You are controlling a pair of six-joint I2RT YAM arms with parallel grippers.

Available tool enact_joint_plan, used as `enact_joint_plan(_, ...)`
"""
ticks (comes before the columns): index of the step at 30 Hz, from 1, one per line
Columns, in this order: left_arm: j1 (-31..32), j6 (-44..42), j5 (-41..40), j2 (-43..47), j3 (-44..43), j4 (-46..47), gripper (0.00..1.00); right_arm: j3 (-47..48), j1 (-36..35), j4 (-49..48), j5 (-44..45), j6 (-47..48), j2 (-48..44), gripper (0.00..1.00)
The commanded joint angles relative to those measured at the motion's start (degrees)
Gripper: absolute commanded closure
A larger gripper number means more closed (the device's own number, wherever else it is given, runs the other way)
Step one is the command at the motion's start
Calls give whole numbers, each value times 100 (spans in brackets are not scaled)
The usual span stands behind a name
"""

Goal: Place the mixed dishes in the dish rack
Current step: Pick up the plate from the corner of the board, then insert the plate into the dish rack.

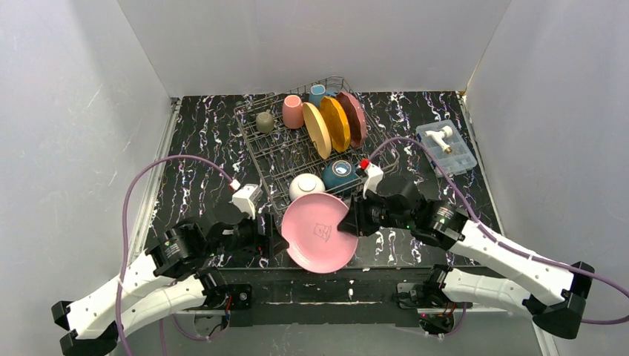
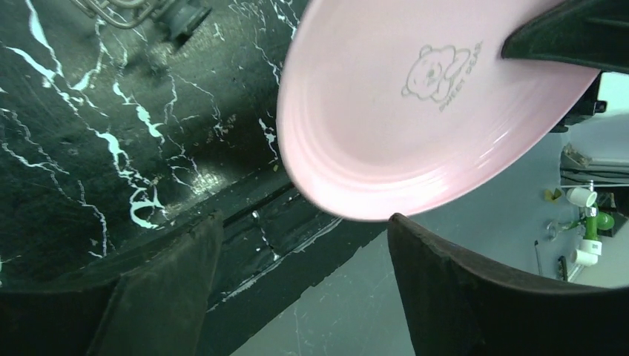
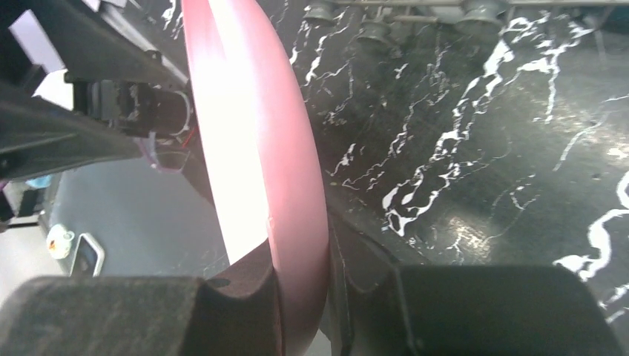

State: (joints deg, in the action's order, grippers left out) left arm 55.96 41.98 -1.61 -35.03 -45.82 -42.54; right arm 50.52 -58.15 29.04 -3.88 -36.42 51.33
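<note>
Pink plate point(image 1: 315, 233) point(image 2: 415, 111) point(image 3: 259, 148): up off the table, tilted, over the table's near edge, just in front of the rack's near end; not in the rack. Side w/ the bear stamp faces the top cam.
Right gripper point(image 1: 348, 221) point(image 3: 304, 297): clamped on the pink plate's right rim, one finger on each face; wrist cam shows the rim wedged btw the two fingers.
Left gripper point(image 1: 271, 239) point(image 2: 304, 222): jaws spread wide, nothing held. Sits at the plate's left rim; in the wrist cam the rim hangs over the gap, v. close to one fingertip. Touching or not: can't tell.
Rack point(image 1: 274, 156): grey wire, mid-table, right behind the pink plate.
Rack, near end: white bowl point(image 1: 306, 185) and teal bowl point(image 1: 341, 174) side by side, closest to the held plate.
Rack, far end: yellow plate point(image 1: 317, 130), orange plate point(image 1: 335, 124), dark red plate point(image 1: 352, 119) on edge in a row; pink mug point(image 1: 293, 111) just left of them, blue mug point(image 1: 317, 93) behind, grey-olive mug point(image 1: 265, 121) further left.
Clear box point(image 1: 447, 147): white item inside, right of the rack, apart from it.
Table point(image 1: 200, 148): black marble look w/ white veins.
</note>
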Motion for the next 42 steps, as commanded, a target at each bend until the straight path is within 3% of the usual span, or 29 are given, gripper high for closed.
enact_joint_plan(1,-22,-427,-446,280,-292,-429,16,847,-21,416,757,494,347,99)
enact_joint_plan(5,-24,-696,-554,414,-435,-566,2,1606,-21,748,1248,885,808,99)
enact_joint_plan(23,-24,-1295,-468,1035,-147,-543,2,5119,-21,1522,3696,2036,3460,99)
enact_joint_plan(42,-20,-1568,-313,1071,-51,-386,2,6505,-21,1102,4796,2519,4982,99)
